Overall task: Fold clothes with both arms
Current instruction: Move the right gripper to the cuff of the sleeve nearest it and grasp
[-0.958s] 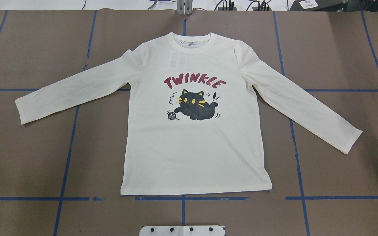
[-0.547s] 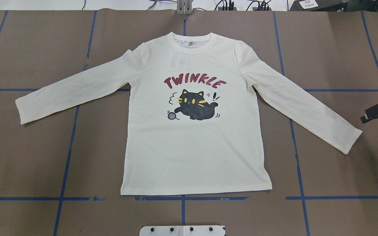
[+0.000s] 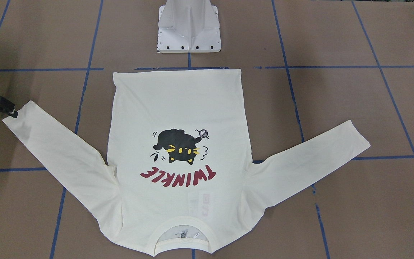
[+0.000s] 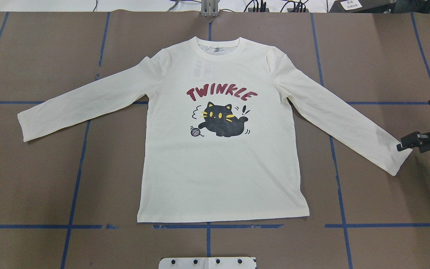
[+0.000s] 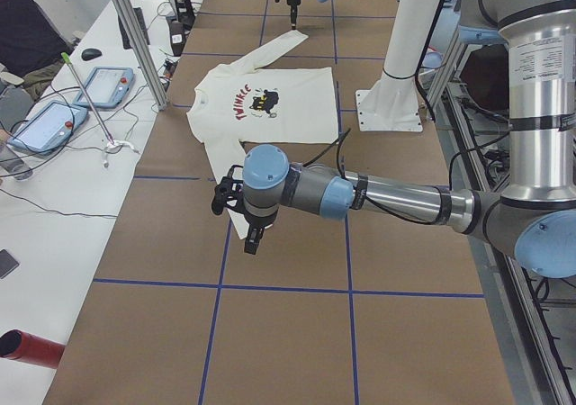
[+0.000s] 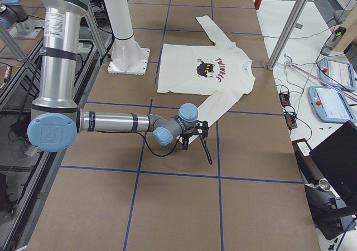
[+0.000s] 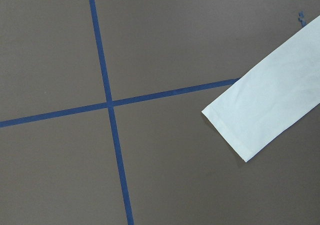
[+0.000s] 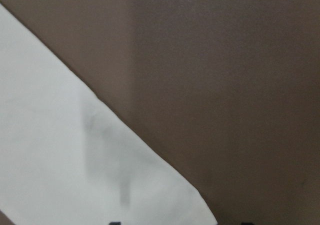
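The clothes are one cream long-sleeved shirt (image 4: pixel 218 168) lying flat, print up, sleeves spread, neck away from the robot; the front-facing view also shows this shirt (image 3: pixel 178 100). My right gripper (image 4: pixel 405 144) hovers at the outer corner of the right sleeve cuff (image 4: pixel 396 160), its jaws apart; I cannot tell whether it touches the cloth. In the right wrist view the cuff (image 8: pixel 75 175) fills the lower left. My left gripper (image 5: pixel 253 241) shows only in the exterior left view, near the left cuff (image 7: pixel 250 120); I cannot tell whether it is open or shut.
The white pedestal base (image 3: pixel 189 28) stands at the robot's edge behind the hem. Blue tape lines (image 4: pixel 77 175) grid the brown table. A side bench with tablets (image 5: pixel 54 121) and cables runs along the far side, with a person seated there.
My right gripper has come in from the right edge of the overhead view and moved left and nearer, up to the right cuff. The shirt has not moved.
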Controlling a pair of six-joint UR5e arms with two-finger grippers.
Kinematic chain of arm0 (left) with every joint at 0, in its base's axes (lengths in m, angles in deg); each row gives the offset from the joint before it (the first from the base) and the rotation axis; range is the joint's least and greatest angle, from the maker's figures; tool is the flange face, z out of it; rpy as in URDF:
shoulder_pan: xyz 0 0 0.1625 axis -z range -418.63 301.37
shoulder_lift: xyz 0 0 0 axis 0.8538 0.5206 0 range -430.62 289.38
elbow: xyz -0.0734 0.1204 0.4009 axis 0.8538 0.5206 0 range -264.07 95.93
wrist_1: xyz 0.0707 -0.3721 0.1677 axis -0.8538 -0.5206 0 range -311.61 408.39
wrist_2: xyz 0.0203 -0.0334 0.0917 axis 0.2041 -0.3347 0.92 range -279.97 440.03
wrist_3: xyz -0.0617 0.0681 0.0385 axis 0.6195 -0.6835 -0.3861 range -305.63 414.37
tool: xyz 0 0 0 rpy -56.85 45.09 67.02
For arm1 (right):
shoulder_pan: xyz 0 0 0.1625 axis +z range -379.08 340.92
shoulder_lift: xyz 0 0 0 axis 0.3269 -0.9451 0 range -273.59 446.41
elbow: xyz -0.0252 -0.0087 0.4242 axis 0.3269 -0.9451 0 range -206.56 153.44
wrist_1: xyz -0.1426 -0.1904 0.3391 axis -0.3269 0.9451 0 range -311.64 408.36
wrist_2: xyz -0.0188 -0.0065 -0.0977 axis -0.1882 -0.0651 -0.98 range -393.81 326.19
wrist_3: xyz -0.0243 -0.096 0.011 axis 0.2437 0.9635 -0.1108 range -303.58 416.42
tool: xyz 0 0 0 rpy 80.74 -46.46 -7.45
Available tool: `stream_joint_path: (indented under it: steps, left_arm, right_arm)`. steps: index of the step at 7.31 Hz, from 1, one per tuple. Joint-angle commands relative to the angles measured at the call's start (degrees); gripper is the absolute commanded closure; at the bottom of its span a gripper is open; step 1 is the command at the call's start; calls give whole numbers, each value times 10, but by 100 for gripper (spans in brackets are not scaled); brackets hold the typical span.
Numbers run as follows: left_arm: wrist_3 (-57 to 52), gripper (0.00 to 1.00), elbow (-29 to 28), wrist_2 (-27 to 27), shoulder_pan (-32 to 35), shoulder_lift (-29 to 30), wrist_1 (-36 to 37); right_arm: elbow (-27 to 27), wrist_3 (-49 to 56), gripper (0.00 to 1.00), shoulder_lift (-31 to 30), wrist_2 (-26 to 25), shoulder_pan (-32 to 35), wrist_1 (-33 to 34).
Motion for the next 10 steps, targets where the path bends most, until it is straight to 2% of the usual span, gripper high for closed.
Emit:
stream_joint_path:
  steps: [1,2,3,6,7,8,9,10]
  left_arm:
    - [0,0,0,0,-1,0,-1]
    - [1,0,0,0,0,1,-2]
    - [1,0,0,0,-1,0,-1]
    - [1,0,0,0,0,0,-1]
    - [1,0,0,0,0,-1,-1]
    - [1,0,0,0,0,-1,-1]
    - [1,0,1,-2,0,-1,-2]
    - [1,0,1,-2,0,0,-3]
  right_arm:
    - [-21,-23,28,8,-2,-3,-19]
    - [-25,-23,51,9,-3,-3,-19]
    - [-25,-23,99,8,-2,-2,-19]
    - [-18,-23,100,8,4,-2,-19]
    - [13,-37,100,9,8,-2,-17]
    - [63,-98,100,15,15,-2,-9]
    - [92,-189,100,52,22,-6,-8]
    - [94,-271,100,119,16,-33,-8]
